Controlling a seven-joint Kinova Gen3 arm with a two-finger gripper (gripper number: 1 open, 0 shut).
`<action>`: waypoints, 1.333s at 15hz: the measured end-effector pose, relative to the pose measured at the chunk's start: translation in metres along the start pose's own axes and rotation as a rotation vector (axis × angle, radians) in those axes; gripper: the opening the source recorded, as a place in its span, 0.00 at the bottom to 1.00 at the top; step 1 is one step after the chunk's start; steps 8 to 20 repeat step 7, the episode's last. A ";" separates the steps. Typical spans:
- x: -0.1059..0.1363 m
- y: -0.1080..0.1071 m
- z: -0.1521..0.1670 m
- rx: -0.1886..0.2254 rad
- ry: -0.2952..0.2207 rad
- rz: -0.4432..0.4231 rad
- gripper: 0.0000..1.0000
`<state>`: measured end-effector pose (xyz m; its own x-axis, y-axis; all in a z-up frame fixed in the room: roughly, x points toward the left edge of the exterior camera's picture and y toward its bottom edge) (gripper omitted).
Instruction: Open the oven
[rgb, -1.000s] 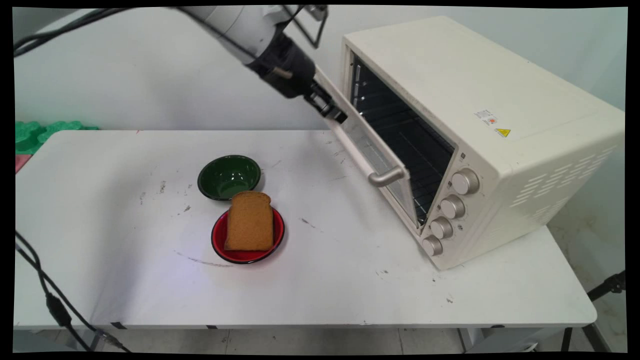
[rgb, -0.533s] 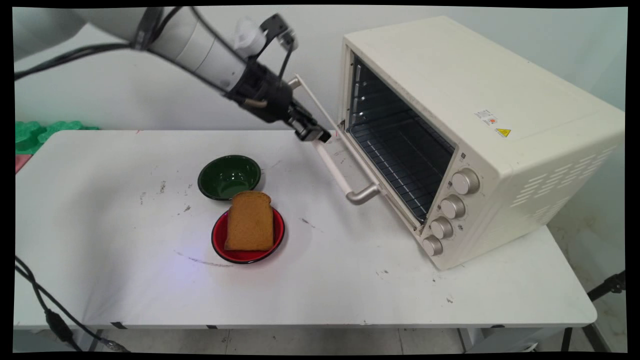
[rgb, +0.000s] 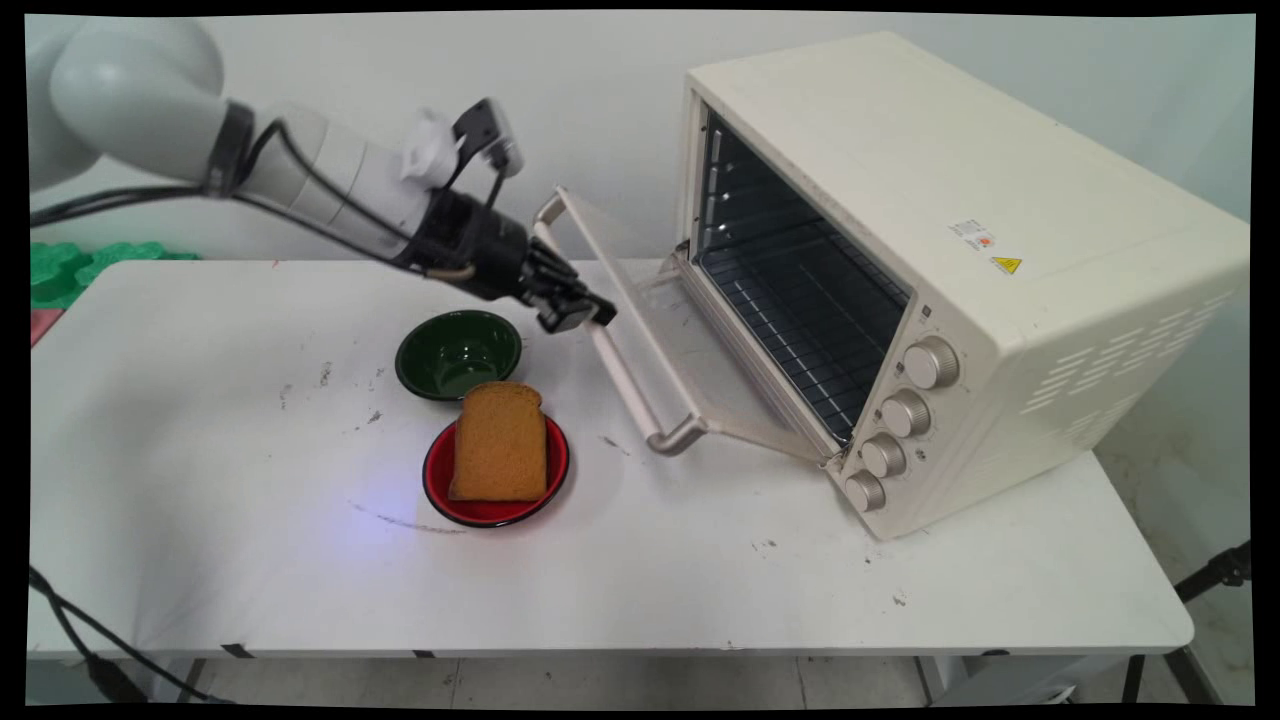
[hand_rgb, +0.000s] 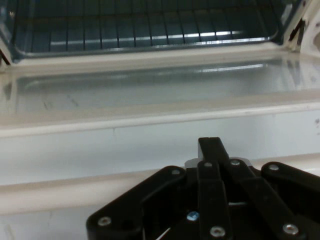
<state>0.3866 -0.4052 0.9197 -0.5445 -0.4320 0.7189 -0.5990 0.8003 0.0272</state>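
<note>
The gripper (rgb: 578, 312), its fingers brought together, is pressed against the handle (rgb: 618, 366) of the toaster oven (rgb: 960, 260) door (rgb: 690, 350), which is lowered partway, with a green bowl (rgb: 458, 354) and bread (rgb: 499, 442) on a red plate (rgb: 440, 490) nearby.

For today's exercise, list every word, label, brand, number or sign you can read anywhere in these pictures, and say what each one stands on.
No text can be read as words.
Yellow triangular warning sign: on top of the cream toaster oven; a symbol only.
Small white sticker with an orange mark, beside it: print too small to read.
Tiny marks beside the four silver round knobs: too small to read.
Hand view: no lettering visible.
</note>
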 end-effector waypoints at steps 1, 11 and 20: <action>-0.009 0.000 -0.001 0.000 0.004 0.003 0.00; -0.061 0.004 -0.003 -0.011 0.040 0.016 0.00; -0.061 0.004 -0.003 -0.011 0.040 0.016 0.00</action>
